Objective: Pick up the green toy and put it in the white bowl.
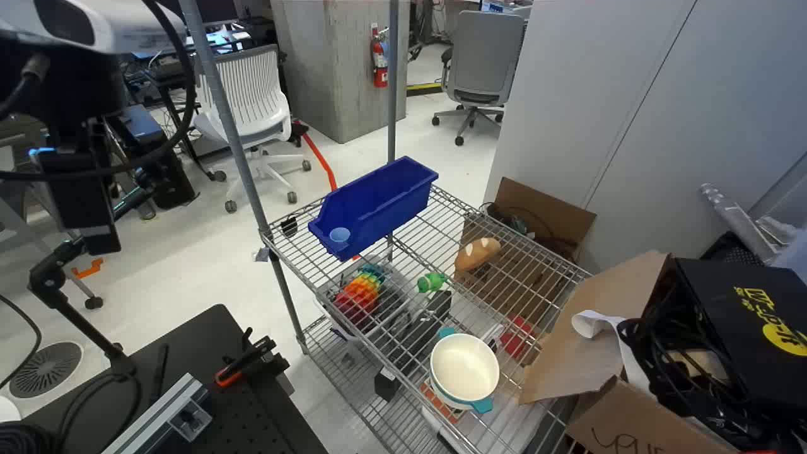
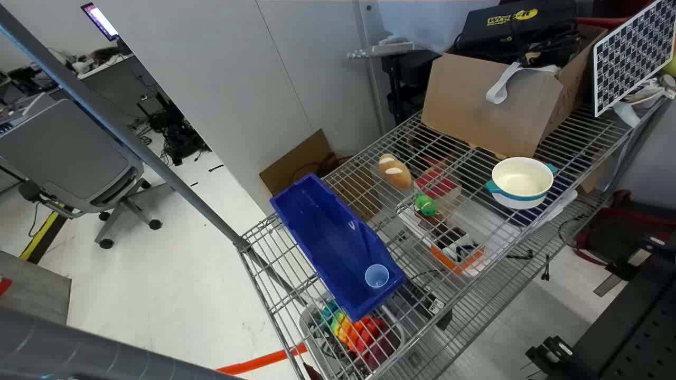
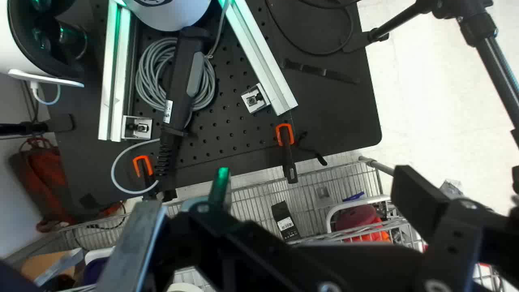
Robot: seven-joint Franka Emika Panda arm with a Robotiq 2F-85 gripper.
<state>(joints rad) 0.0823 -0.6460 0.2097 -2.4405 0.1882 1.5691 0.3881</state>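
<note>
The small green toy (image 1: 431, 282) lies on the top wire shelf (image 1: 542, 277); it also shows in an exterior view (image 2: 425, 205). The white bowl (image 1: 464, 369), cream inside with teal handles, stands upright on the same shelf and also shows in an exterior view (image 2: 522, 179). My gripper (image 1: 88, 208) is raised at the upper left of an exterior view, well apart from the toy and the bowl. In the wrist view the gripper (image 3: 316, 188) has its fingers wide apart with nothing between them. The toy is out of the wrist view.
A blue bin (image 1: 378, 202) with a light blue cup (image 1: 339, 235) stands on the shelf. A bread-like toy (image 1: 477, 253) lies beyond the green toy. A cardboard box (image 1: 605, 321) stands beside the bowl. A metal post (image 1: 233, 120) rises between gripper and shelf.
</note>
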